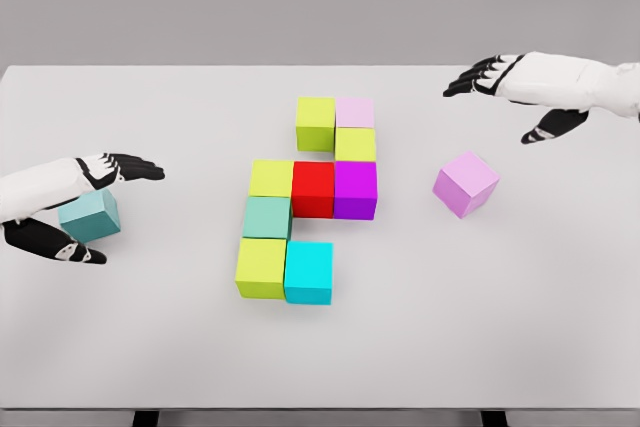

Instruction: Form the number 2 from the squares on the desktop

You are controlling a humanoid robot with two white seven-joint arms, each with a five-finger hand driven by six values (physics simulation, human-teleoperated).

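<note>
Several coloured cubes form a cluster mid-table: a yellow-green cube (315, 122) and a pale pink cube (355, 112) on top, another yellow-green cube (355, 144) below. A row of yellow-green (271, 177), red (313, 188) and magenta (355, 189) follows. Beneath sit a teal-green cube (267, 217), a yellow-green cube (261, 267) and a cyan cube (308, 271). A loose violet cube (466, 184) lies to the right. My left hand (95, 212) spreads around a teal cube (90, 216) without closing on it. My right hand (505, 97) hovers open at the far right, above and behind the violet cube.
The white table (150, 347) spans the view, its front edge near the bottom. Broad bare surface lies in front of the cluster and between it and each hand.
</note>
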